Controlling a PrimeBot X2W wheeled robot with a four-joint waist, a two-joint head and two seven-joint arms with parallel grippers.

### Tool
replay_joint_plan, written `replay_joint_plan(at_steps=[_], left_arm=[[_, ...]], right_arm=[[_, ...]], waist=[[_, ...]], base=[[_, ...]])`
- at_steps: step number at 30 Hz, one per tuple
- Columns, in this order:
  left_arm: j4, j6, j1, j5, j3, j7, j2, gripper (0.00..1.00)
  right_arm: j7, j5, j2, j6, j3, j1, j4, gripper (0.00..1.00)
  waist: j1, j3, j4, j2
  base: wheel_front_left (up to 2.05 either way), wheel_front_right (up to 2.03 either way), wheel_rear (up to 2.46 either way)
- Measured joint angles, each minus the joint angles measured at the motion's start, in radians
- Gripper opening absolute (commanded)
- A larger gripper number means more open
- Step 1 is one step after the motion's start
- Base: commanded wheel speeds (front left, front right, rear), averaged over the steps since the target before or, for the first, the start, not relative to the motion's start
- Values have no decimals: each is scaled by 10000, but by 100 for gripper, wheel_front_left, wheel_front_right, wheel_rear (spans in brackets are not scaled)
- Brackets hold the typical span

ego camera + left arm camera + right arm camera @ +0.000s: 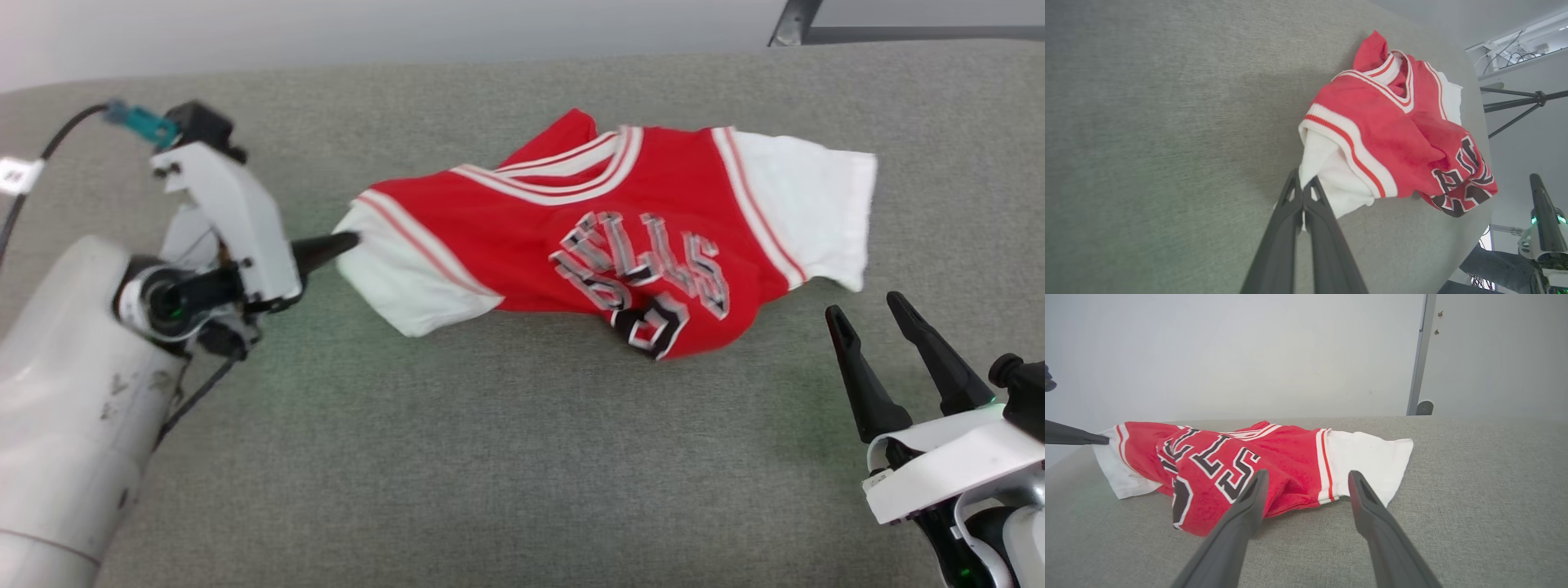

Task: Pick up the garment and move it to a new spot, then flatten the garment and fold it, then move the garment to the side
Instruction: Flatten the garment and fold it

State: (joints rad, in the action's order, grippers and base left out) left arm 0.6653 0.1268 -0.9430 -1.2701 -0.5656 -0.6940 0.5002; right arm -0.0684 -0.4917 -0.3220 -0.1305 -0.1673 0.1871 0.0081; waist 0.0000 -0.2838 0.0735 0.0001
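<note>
Left gripper (353, 238) closed, fingers pinched on garment (637, 220) sleeve edge, forearm (65, 392) low at left. Right gripper (864, 304) fully spread, fingers pointing up, low at right

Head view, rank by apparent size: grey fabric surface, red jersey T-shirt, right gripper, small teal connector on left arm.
1. Grey fabric surface
2. Red jersey T-shirt with white sleeve ends
3. Right gripper, two dark fingers; near the camera, so it looks inflated
4. Small teal connector

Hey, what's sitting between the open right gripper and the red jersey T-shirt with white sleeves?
Nothing: just bare grey fabric surface between the right gripper and the red jersey T-shirt, clearest in the head view.
</note>
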Motion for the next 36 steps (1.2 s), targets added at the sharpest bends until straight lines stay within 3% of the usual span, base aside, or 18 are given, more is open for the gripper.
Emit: replay_joint_plan(at_steps=[9, 10, 11, 12, 21, 28, 31, 36], left_arm=[[746, -38, 166, 405, -111, 600, 236, 2], [796, -36, 164, 441, -117, 742, 196, 29], [836, -35, 161, 535, -159, 876, 167, 75], [836, -31, 157, 679, -242, 1009, 171, 100], [128, 10, 413, 1569, -619, 3072, 295, 100], [-1202, -4, 1535, 2447, -782, 5519, 362, 100], [-1954, -284, 2235, 2748, -784, 6560, 196, 100], [-3129, -1221, 3225, 3883, -1085, 8222, 2, 100]], right_arm=[[265, 25, -82, 0, 52, -86, -295, 100], [307, 25, -102, 0, 52, -86, -318, 100], [382, 29, -153, 0, 44, -84, -336, 100], [453, 54, -228, 0, 36, -75, -353, 100], [1551, -215, -1632, 0, -736, 1267, 123, 100], [3271, -802, -3225, -2, -2439, 2807, 1239, 100], [4063, -1342, -3956, -2, -3187, 3545, 1766, 100], [5428, -2297, -5060, -4, -4410, 4696, 2525, 100]], waist=[[0, -42, -150, 0], [0, -40, -150, 0], [0, -34, -152, 0], [0, -28, -159, 0], [0, 70, -619, 0], [0, 179, -1384, 0], [0, 202, -1791, 0], [0, 179, -2562, 0]], base=[[0, 0, 0], [0, 0, 0], [0, 0, 0], [0, 0, 0], [0, 0, 0], [0, 0, 0], [0, 0, 0], [0, 0, 0]])
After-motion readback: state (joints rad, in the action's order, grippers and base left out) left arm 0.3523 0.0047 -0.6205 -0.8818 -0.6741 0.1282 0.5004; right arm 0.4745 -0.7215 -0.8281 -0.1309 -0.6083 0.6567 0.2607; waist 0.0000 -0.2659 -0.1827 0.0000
